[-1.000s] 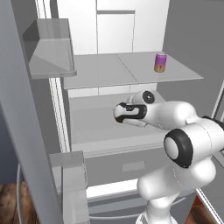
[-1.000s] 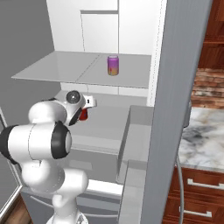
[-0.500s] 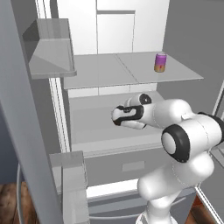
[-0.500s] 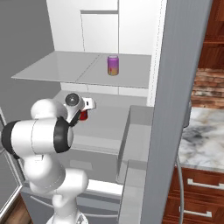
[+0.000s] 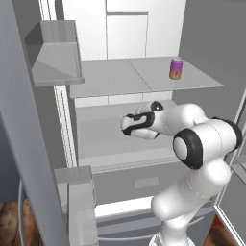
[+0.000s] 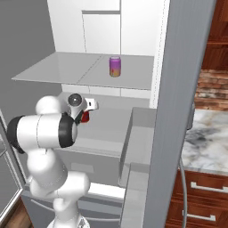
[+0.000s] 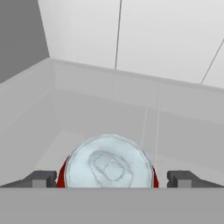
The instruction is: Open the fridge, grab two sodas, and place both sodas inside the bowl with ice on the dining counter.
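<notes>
1. Two sodas: purple can on the fridge upper shelf; red can on the lower shelf.
2. Gripper spread, its fingertips flanking the red can at 3 and 9 o'clock.
3. Door bin at 3 o'clock.

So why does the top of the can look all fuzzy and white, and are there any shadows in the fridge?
Hand view: the red can sits very close between the hand's open fingertips, its pale lid soft and washed out. Left base view: flat, even light, only faint shading under the upper shelf. Right base view: the purple can looks sharp, no glare.
</notes>
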Robot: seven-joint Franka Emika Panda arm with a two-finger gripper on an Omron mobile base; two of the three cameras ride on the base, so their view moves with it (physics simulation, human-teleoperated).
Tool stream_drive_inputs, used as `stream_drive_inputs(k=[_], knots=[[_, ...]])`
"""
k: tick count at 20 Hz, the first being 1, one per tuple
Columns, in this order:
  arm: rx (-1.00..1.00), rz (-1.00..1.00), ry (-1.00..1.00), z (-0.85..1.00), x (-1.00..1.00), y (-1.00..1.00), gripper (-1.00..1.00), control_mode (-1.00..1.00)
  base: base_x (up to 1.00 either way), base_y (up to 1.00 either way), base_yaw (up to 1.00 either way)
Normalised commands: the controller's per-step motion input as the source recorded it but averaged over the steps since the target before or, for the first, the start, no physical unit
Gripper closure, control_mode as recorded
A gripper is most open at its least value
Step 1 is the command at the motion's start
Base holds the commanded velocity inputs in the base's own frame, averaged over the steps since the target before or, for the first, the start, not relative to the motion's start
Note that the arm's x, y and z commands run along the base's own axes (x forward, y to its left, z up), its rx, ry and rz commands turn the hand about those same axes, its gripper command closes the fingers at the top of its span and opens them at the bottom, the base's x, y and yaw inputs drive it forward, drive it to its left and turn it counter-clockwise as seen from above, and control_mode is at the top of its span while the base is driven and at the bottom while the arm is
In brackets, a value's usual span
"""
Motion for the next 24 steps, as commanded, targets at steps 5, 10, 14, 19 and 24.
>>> stream_drive_inputs(k=[5, 10, 14, 19, 24], knots=[[-0.02, 0.0, 0.0, -0.54, 0.03, 0.11, 1.0, -1.0, 0.0, 0.0, 0.0], [0.0, 0.01, 0.0, -0.33, 0.0, 0.0, 1.0, -1.0, 0.0, 0.0, 0.0], [0.0, 0.0, 0.0, -0.02, 0.0, 0.0, 1.0, -1.0, 0.0, 0.0, 0.0], [0.0, 0.0, -0.02, 0.0, 0.0, 0.0, 1.0, -1.0, 0.0, 0.0, 0.0], [0.01, 0.0, -0.05, -0.15, -0.08, -0.13, 1.0, -1.0, 0.0, 0.0, 0.0]])
